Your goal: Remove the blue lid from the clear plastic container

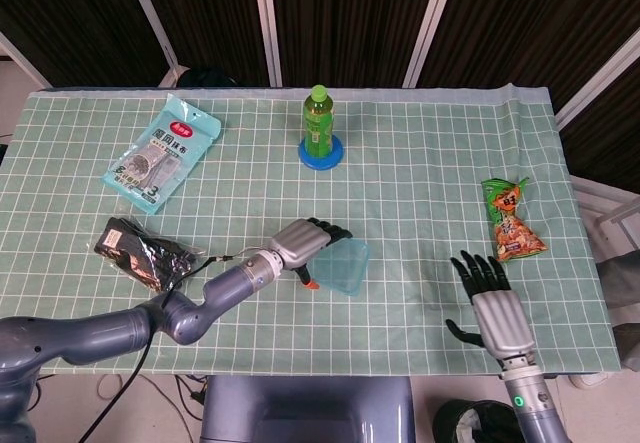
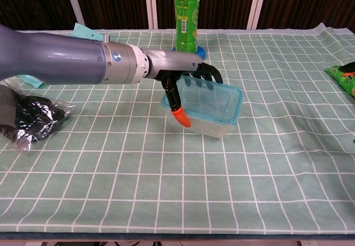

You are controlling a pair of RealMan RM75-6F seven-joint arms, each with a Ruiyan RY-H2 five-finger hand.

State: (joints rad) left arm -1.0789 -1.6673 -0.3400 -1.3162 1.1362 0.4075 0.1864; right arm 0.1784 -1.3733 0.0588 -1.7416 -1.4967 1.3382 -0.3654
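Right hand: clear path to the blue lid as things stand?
Probably yes. The right hand is open and holds nothing, with only bare tablecloth between it and the blue lid. The left hand grips the container's near-left side.

We see our left arm [image 2: 61,63] as a smooth, rounded blue-grey metal tube with a paler silver cuff at the wrist bearing a small round blue mark. A thin black cable [image 1: 195,260] runs along it. Our left hand [image 2: 186,85] has a silver back, black fingers and an orange thumb tip [image 2: 181,116]. Our right hand [image 1: 492,306] matches, silver-backed with black fingers, on a grey wrist with a small green light.
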